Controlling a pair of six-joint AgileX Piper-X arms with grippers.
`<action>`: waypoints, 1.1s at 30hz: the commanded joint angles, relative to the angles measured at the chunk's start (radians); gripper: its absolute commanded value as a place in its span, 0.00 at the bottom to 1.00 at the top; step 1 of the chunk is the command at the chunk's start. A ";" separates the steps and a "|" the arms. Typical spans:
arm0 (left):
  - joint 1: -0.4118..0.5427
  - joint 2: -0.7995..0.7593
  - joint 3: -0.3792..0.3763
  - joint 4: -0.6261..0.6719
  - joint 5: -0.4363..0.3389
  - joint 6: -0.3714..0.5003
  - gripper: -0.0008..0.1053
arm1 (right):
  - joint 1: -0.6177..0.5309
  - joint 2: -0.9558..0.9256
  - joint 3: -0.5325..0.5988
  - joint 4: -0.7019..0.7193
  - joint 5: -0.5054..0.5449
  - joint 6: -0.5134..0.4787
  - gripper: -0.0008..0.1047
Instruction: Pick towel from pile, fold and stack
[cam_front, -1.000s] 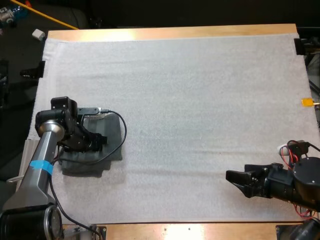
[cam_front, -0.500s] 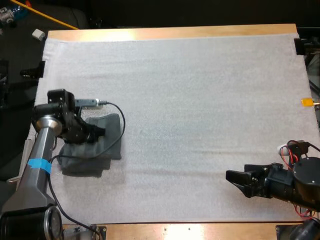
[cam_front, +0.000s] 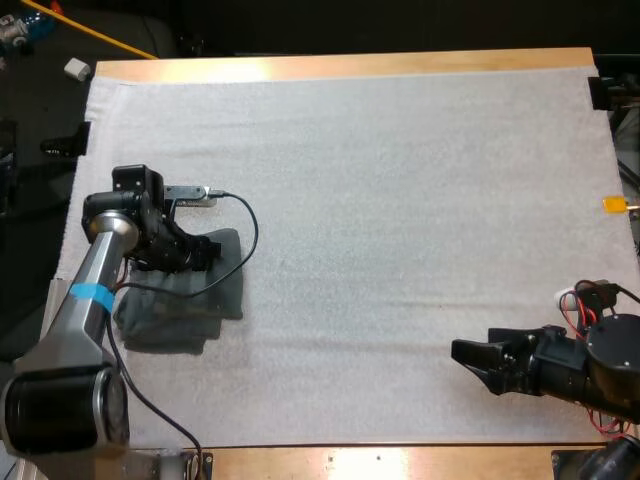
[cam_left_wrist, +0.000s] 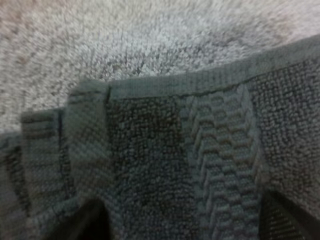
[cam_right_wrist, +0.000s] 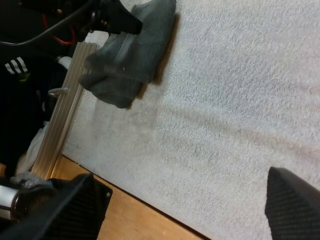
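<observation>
My left tool (cam_front: 208, 248) has edged farther across the towel (cam_front: 185, 305), released; my right tool (cam_front: 462, 358) hangs released too.

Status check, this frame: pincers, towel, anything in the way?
Left pincer open, above towel, near its edge. Right pincer open, over mat. Nothing in the way.

My left arm (cam_front: 95, 275), at seven o'clock in the high view, is a smooth silver-grey tube ringed by a band of blue tape (cam_front: 87, 296), with a fat dark cylindrical joint at its base and blocky black joints toward the wrist. My right arm (cam_front: 610, 360), at four o'clock, is black throughout with a rounded joint housing. It ends in the right gripper (cam_front: 460, 352), whose two tapered black fingers (cam_right_wrist: 292, 200) carry a fine cross-hatched texture.
</observation>
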 joint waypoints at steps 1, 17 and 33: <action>-0.002 0.052 -0.001 -0.009 0.006 -0.015 0.59 | 0.000 -0.006 -0.004 -0.002 -0.006 0.010 0.65; 0.003 -0.016 -0.110 0.099 0.016 -0.030 0.59 | 0.000 -0.003 -0.002 -0.005 -0.006 0.023 0.64; -0.001 -0.346 -0.149 0.195 0.027 -0.035 0.59 | -0.002 0.008 -0.002 -0.010 0.094 -0.014 0.64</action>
